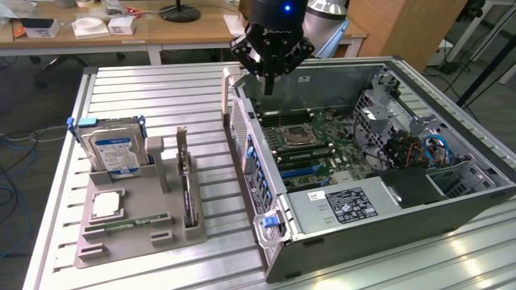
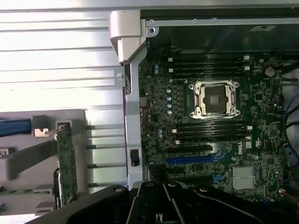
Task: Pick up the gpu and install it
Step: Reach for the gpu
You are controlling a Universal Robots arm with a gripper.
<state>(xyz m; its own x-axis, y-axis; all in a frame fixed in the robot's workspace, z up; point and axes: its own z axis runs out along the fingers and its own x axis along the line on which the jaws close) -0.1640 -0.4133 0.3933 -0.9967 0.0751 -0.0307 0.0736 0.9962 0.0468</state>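
Note:
The gpu (image 1: 187,181) stands on edge in a slot of the grey holder tray (image 1: 129,241), a thin dark card with a small metal bracket at its far end. The wrist view shows the gpu (image 2: 67,163) edge-on, greenish, beside the case wall. My gripper (image 1: 267,84) hangs shut above the far left corner of the open computer case (image 1: 387,205), over the motherboard (image 1: 310,142), with nothing between its fingers. It is well apart from the gpu. In the wrist view my gripper (image 2: 164,193) sits below the blue expansion slot (image 2: 194,159).
The tray also holds a silver hard drive (image 1: 113,151) upright, a processor (image 1: 106,204) lying flat and a green memory stick (image 1: 133,223). The case lies open on a slatted metal table (image 1: 161,96). A wooden desk (image 1: 177,30) with small boxes stands behind.

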